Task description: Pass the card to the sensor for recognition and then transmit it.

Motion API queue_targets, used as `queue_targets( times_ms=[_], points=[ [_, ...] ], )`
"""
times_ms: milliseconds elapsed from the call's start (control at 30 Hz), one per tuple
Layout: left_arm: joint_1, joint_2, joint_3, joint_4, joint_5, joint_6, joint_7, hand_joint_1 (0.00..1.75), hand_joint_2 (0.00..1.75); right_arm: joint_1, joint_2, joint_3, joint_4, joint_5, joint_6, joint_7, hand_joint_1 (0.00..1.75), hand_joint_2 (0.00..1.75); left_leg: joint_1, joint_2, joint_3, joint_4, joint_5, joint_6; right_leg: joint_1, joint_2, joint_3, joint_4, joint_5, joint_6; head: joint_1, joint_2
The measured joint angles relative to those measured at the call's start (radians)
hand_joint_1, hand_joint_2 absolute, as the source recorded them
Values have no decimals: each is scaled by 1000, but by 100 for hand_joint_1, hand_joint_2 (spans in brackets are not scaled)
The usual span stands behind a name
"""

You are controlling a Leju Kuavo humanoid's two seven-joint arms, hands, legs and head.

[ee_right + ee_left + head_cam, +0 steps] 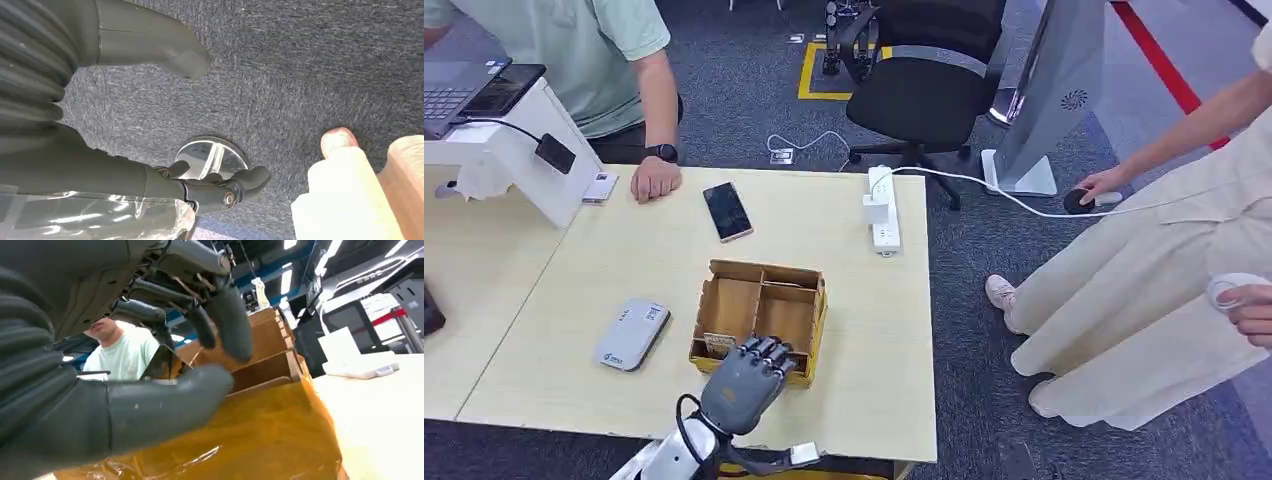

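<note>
The left hand [746, 380] is set at the near edge of the cardboard box [762, 318] on the bench [874, 380], fingers curled over a near compartment, evidently to reach the card [717, 343] standing there. Nothing is held yet. The right hand [150, 45] hangs over carpet, apparently empty, though how far open cannot be told.

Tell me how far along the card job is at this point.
Early. Nothing looks finished: the grey sensor lies on the table with no card on it. In hand: the left hand is at the near edge of the cardboard box, fingers reaching over its wall; whether it has a card yet cannot be told. The right hand hangs over the carpet. Left: lifting the card, scanning, handing over.
</note>
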State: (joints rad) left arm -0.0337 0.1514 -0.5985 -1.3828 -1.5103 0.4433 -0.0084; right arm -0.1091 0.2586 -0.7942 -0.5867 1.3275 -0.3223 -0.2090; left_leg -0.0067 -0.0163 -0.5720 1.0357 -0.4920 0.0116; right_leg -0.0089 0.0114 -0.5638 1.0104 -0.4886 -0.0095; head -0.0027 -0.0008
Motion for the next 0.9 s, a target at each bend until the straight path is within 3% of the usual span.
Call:
queue_targets(
  times_ms=[267,400,533,567,700,767,800,833,867,900],
  points=[
    [10,5,1,0,0,-3,-19,175,175,0,0,0,0,-4,0,0,0,175,0,0,0,0,0,0,0,0,0,0,0,0,0,0],
    [12,4,1,0,0,-6,-23,157,175,0,0,0,0,-6,0,0,0,175,0,0,0,0,0,0,0,0,0,0,0,0,0,0],
    [12,4,1,0,0,-4,-22,152,175,0,0,0,0,-8,-1,0,0,175,0,0,0,0,0,0,0,0,0,0,0,0,0,0],
    [12,4,1,0,0,-3,-22,120,175,0,0,0,0,-8,-1,0,0,175,0,0,0,0,0,0,0,0,0,0,0,0,0,0],
    [12,4,0,0,0,-2,-19,94,175,0,0,0,0,-11,-1,0,0,175,0,0,0,0,0,0,0,0,0,0,0,0,0,0],
    [12,4,0,0,0,1,-12,101,175,0,0,0,0,-11,-2,0,0,175,0,0,0,0,0,0,0,0,0,0,0,0,0,0],
    [12,4,0,0,0,3,-3,113,175,0,0,0,0,-11,-2,0,0,175,0,0,0,0,0,0,0,0,0,0,0,0,0,0],
    [11,5,0,0,0,7,7,148,175,0,0,0,0,-11,-2,0,0,175,0,0,0,0,0,0,0,0,0,0,0,0,0,0],
    [10,5,0,0,0,8,15,157,175,0,0,0,0,-11,-3,0,0,175,0,0,0,0,0,0,0,0,0,0,0,0,0,0],
    [9,5,0,0,0,8,21,154,175,0,0,0,0,-11,-3,0,0,175,0,0,0,0,0,0,0,0,0,0,0,0,0,0]
  ],
)
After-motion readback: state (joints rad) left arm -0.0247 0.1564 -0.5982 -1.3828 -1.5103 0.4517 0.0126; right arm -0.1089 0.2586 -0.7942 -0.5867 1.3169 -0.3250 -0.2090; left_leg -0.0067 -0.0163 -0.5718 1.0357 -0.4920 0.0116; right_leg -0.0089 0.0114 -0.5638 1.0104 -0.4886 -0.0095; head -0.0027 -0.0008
